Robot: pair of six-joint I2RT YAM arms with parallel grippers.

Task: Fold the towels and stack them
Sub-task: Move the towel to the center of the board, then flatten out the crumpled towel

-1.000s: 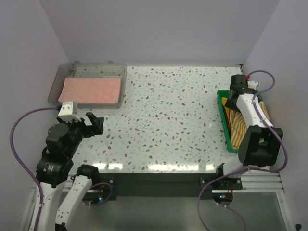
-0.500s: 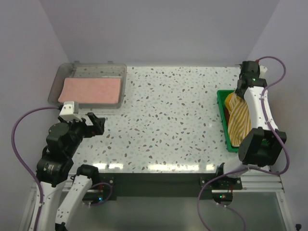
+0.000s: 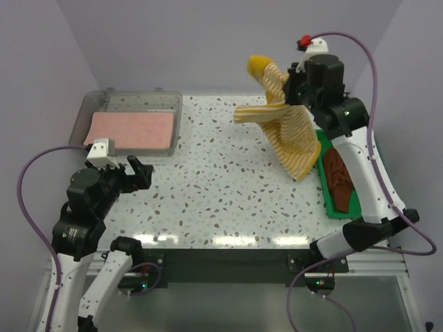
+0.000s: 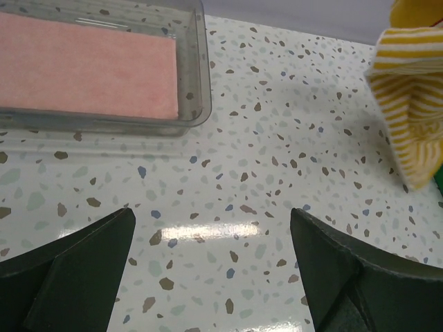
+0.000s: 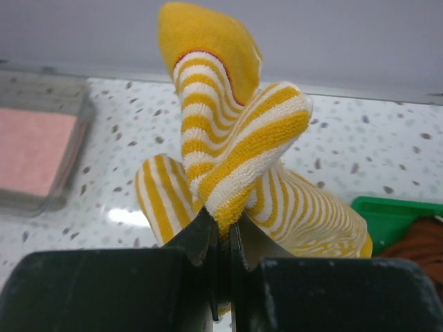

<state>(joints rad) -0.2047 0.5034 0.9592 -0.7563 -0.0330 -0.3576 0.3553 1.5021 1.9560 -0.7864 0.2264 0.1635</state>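
Note:
My right gripper (image 3: pixel 289 84) is raised high over the table's back right and is shut on the yellow-and-white striped towel (image 3: pixel 291 131), which hangs from it in the air. The wrist view shows the cloth (image 5: pixel 235 145) pinched between the closed fingers (image 5: pixel 223 235). A rust-brown towel (image 3: pixel 339 176) lies in the green tray (image 3: pixel 324 181) at the right edge. The salmon-pink towel (image 3: pixel 131 130) lies flat in the clear grey bin (image 3: pixel 176 111) at the back left. My left gripper (image 3: pixel 138 173) hovers near the front left, open and empty, its fingers (image 4: pixel 83 263) wide over bare table.
The speckled white tabletop (image 3: pixel 221 180) runs between the bin and the tray. Lilac walls close in the back and both sides. The bin's clear front wall (image 4: pixel 104 119) stands just beyond my left gripper. The hanging towel's lower corner (image 4: pixel 415 138) shows at the right of the left wrist view.
The right gripper shut on the striped towel in the tray, then lifted it up and to the left, baring the rust-brown towel below. The left arm barely moved.

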